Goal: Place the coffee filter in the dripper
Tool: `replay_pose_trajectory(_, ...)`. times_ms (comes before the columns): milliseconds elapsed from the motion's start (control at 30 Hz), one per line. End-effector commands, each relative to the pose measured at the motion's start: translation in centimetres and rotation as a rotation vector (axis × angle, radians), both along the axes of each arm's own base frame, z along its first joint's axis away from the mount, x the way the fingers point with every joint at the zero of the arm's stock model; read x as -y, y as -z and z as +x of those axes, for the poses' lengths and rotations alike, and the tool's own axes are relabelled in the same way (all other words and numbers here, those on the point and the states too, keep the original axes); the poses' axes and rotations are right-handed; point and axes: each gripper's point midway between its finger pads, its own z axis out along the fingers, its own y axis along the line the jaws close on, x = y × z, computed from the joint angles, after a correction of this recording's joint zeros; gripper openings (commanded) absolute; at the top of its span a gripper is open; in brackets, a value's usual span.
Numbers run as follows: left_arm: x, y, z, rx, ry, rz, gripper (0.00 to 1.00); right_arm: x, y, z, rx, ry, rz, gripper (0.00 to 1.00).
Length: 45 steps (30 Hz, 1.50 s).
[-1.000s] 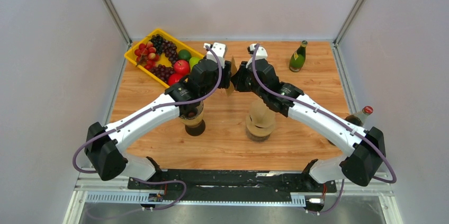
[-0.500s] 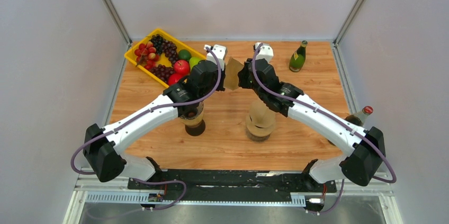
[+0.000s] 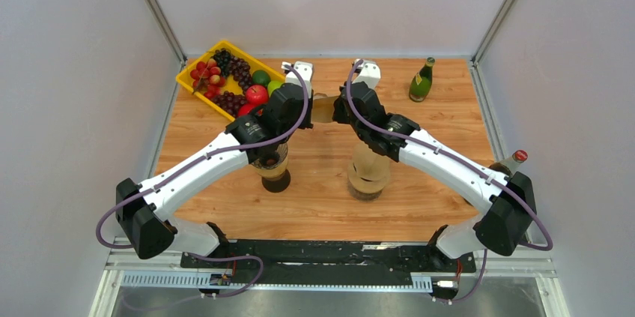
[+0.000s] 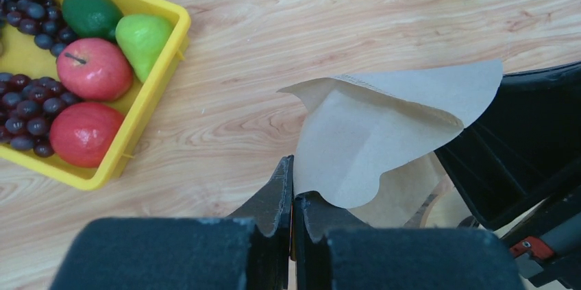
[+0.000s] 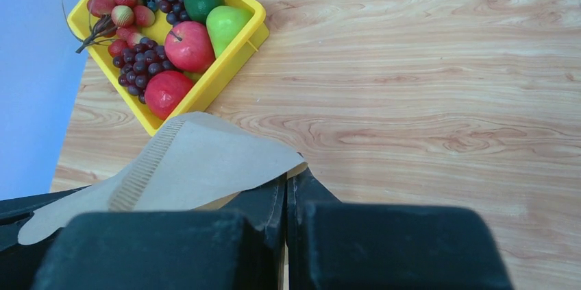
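The brown paper coffee filter, partly opened, hangs in both jaws, well apart from the upright dripper.

on the surface, the tray sits far left, the far bottle far right, and the side bottle at the right edge. the dripper stands left of the filter stack. the coffee filter is above and behind them.
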Motion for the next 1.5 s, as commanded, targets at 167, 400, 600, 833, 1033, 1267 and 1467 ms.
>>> replay_pose_trajectory(167,-2.2,-1.3,0.4,0.001,-0.190,-0.082,0.02,1.7,-1.2,0.2,-0.004,0.130,0.100,0.00)
replay_pose_trajectory(400,-1.9,-2.8,-0.4,0.045,-0.207,-0.320,0.01,1.6,-1.7,-0.9,0.013,0.106,0.216,0.00)
replay_pose_trajectory(600,-1.4,-3.2,-0.9,0.047,-0.161,-0.335,0.02,0.0,-2.3,-1.7,0.017,-0.015,0.224,0.05)
replay_pose_trajectory(833,-0.2,-2.6,-0.7,0.004,-0.134,-0.322,0.02,-2.1,-3.7,-2.8,0.059,-0.180,0.230,0.28)
replay_pose_trajectory(1033,0.6,-1.6,0.0,-0.022,-0.132,-0.284,0.03,-1.8,-5.4,-3.6,0.122,-0.240,0.212,0.59)
replay_pose_trajectory(1267,2.0,-0.9,0.6,-0.072,-0.089,-0.228,0.06,1.6,-5.1,-3.3,0.171,-0.110,0.153,0.89)
replay_pose_trajectory(1467,1.4,-0.9,1.4,-0.120,-0.081,-0.241,0.05,6.3,-5.4,-3.0,0.219,0.068,0.136,1.00)
